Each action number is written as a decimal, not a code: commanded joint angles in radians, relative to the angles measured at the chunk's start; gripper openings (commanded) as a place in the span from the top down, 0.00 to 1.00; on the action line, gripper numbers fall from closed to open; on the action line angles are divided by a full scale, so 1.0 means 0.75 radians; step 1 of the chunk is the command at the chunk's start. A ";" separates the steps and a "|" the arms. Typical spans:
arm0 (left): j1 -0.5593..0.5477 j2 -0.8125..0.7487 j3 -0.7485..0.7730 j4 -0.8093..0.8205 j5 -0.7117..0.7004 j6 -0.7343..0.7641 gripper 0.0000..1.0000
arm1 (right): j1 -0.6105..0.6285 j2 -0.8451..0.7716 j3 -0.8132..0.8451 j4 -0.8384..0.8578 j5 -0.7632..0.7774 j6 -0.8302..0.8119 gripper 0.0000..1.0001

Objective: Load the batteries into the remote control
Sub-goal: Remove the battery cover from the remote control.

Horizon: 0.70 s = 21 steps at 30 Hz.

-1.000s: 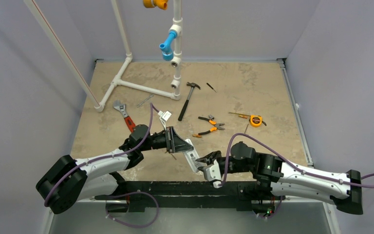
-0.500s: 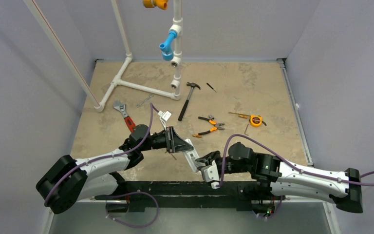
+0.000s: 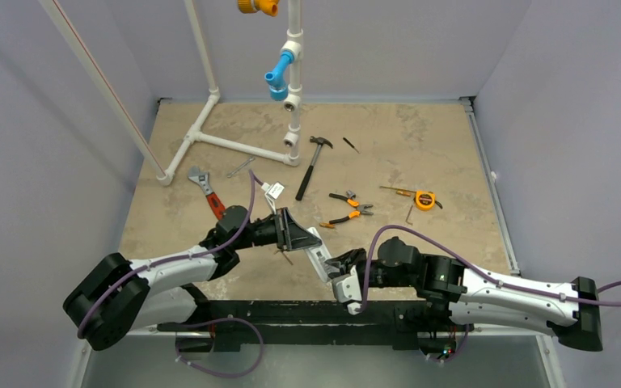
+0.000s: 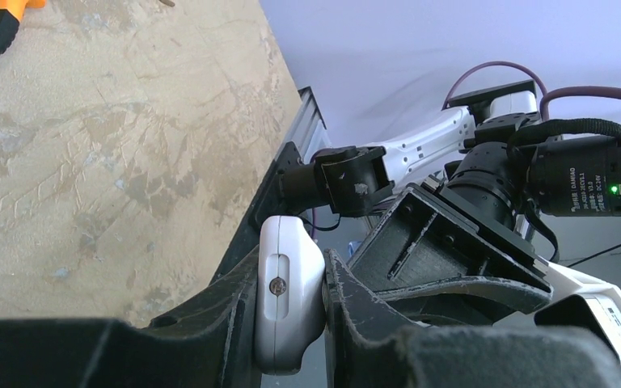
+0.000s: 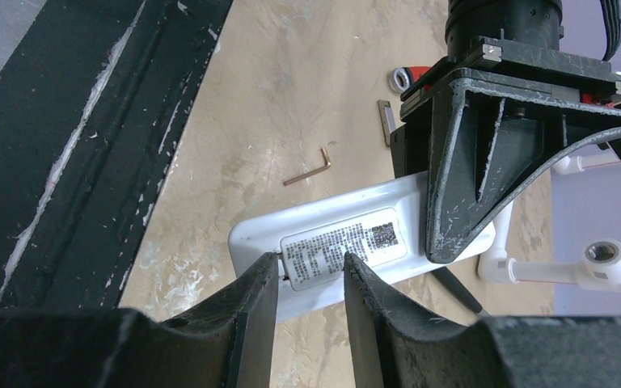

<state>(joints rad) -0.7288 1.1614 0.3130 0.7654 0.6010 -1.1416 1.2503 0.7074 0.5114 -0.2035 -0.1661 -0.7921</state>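
Firmly within left claw (image 4: 289,260): remote control (image 5: 323,234)

From above and behind, we look down over the whole table (image 3: 420,145). Each wrist view sits close behind its own jaws, facing the other arm; all three share the remote control (image 3: 317,259).

The left end effector (image 5: 455,241) hides the far end of the remote control (image 5: 323,239).
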 commanded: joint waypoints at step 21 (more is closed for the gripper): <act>-0.021 0.041 0.006 0.123 0.060 -0.016 1.00 | -0.006 -0.109 0.019 0.113 0.124 -0.030 0.68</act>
<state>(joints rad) -0.7288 1.1877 0.3130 0.8230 0.5903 -1.1450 1.2510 0.6476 0.5102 -0.2096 -0.1471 -0.7971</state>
